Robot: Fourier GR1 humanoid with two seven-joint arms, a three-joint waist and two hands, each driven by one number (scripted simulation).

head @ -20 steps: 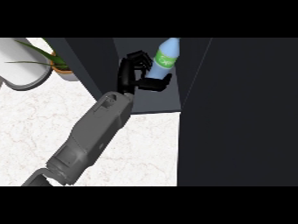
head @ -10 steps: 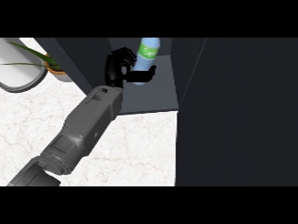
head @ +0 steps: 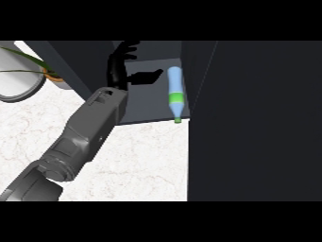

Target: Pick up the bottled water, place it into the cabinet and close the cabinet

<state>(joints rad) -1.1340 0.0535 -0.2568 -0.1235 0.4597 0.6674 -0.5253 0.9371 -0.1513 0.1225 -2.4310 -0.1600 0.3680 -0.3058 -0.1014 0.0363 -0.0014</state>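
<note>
bottled water (head: 175, 92) inside cabinet (head: 149, 106) (hand (head: 125, 71) apart)

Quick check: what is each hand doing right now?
Left hand: open, holding nothing; bottle lies apart in the cabinet.
Right hand: not in view.

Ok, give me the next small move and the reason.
Probably draw the left hand back out of the dark cabinet: its fingers are open, apart from the clear green-banded water bottle, which lies inside. Then the door can be closed.
</note>
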